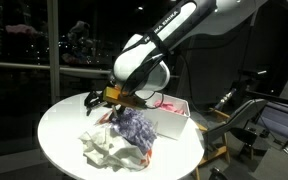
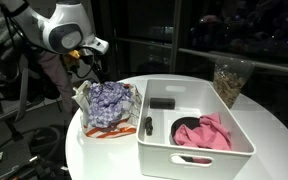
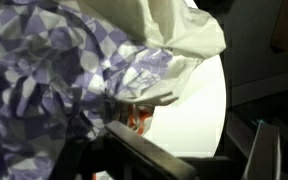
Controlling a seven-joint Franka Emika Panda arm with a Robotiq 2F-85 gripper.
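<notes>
Jaws wide apart, empty, close over purple cloth (image 2: 109,103) on round white desk (image 1: 59,125); white bin (image 2: 194,160) just beside it, pink cloth (image 2: 206,133) lying inside.

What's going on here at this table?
The robot's gripper hangs open just above a crumpled purple-and-white cloth on the round table, next to a white bin. It grips nothing that I can see. In the bin lie a pink cloth and a small black thing.
</notes>
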